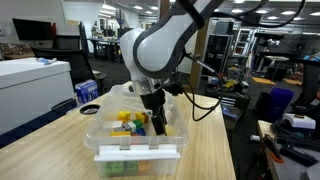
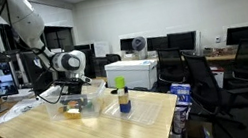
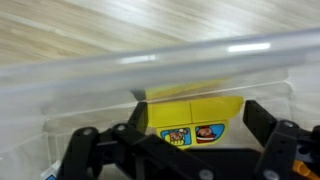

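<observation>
White to open, a white storage box (image 1: 35,85) at the far left in an exterior view. Moving right along the wooden table (image 1: 60,140) we pass a blue and white tub (image 1: 88,92), and then the action: a clear plastic bin (image 1: 97,128) with bright blocks (image 1: 127,120) heaped inside and the gripper (image 1: 157,122) hanging down into it at a tilt, at 3 o'clock of that heap and close beside it. A white bar (image 1: 138,153) lies across the bin's front edge at 6 o'clock. Over to the wrist view, left to right again: 1 dark finger (image 3: 85,150) low at 8 o'clock, a yellow block (image 3: 195,112) with 2 little cartoon pictures on its face in the middle, the other finger at 4 o'clock. Both are spread wide with nothing pinched. The yellow block sits inside the bin at 12 o'clock of the gripper (image 3: 175,150), and whether anything touches it I cannot tell. The bin's clear wall (image 3: 160,60) runs across above, wood grain beyond it. Last, the wider exterior view: the arm comes in from the left, the gripper (image 2: 68,95) is down in the bin (image 2: 90,109), a stack of blocks with a green one on top stands upright at 3 o'clock of the bin, near but apart, and black office chairs (image 2: 201,76) sit well off to the right.
</observation>
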Robot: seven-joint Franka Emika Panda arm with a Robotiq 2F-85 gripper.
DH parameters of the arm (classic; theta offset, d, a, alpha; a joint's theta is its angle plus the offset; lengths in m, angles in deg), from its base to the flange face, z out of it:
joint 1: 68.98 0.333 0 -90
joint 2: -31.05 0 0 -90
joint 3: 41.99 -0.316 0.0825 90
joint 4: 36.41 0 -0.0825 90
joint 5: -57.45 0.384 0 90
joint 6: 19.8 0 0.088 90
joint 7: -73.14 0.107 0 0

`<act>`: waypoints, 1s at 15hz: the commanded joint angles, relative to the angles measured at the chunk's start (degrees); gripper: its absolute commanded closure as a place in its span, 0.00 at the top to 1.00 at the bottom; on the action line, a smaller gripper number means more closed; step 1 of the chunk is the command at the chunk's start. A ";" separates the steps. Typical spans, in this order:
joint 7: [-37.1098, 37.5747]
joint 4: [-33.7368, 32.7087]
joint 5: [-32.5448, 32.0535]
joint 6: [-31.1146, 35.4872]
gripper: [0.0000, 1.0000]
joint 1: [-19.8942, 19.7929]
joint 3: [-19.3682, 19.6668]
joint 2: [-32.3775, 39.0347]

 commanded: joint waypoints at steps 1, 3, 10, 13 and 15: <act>-3.05 0.93 -5.93 1.59 1.00 0.73 0.38 1.03; -2.27 1.02 -9.26 2.46 1.00 1.39 0.65 1.39; 1.84 1.54 -15.54 10.20 0.62 2.61 1.69 1.62; 3.89 1.95 -15.90 15.43 0.40 2.84 2.41 1.85; 5.72 2.07 -15.67 18.56 0.23 3.11 2.91 2.29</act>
